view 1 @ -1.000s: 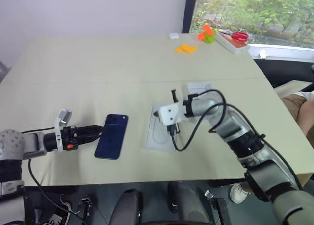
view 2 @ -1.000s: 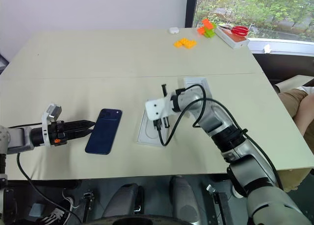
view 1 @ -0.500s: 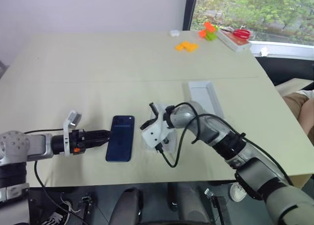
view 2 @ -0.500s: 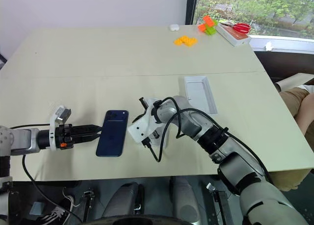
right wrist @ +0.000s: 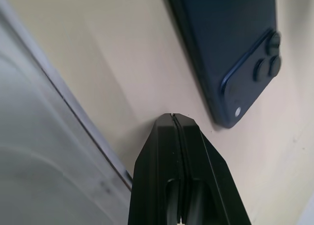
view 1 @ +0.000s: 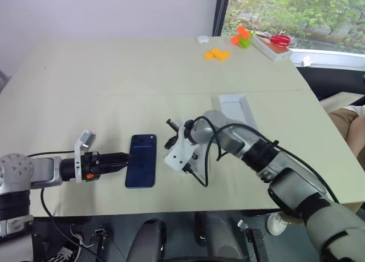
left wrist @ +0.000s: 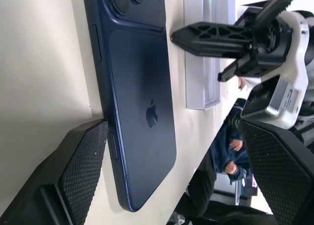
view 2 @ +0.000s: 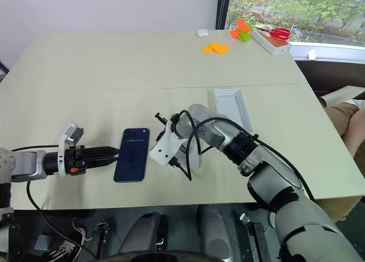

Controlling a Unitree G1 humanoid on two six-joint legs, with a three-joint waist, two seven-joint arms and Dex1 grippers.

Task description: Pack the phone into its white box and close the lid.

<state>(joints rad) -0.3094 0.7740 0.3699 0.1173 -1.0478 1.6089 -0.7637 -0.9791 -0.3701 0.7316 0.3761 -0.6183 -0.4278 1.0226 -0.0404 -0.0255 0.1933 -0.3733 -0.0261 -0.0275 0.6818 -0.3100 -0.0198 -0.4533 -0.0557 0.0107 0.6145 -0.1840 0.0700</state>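
Note:
The dark blue phone (view 1: 141,160) lies back up on the table, camera end away from me. My left gripper (view 1: 121,158) is open at the phone's left long edge, and in the left wrist view one finger (left wrist: 86,159) touches that edge. My right gripper (view 1: 168,143) is shut with nothing in it, its tip down on the table in the narrow gap between the phone and a white piece with a recess (left wrist: 198,63). I cannot tell whether the white box lies under that piece. A shallow white tray, pale inside, which I take for the lid (view 1: 236,111), lies open side up further right.
Orange blocks (view 1: 217,55) and red scissors on a white case (view 1: 274,43) sit at the far right corner. A black cable (view 1: 201,173) loops down from my right wrist near the table's front edge. A person's leg (view 1: 348,118) shows past the right edge.
My right gripper has swung left and down from above the recessed white piece to the gap beside the phone, rolling its wrist. The pale tray is now uncovered. The left gripper has moved a little to the right.

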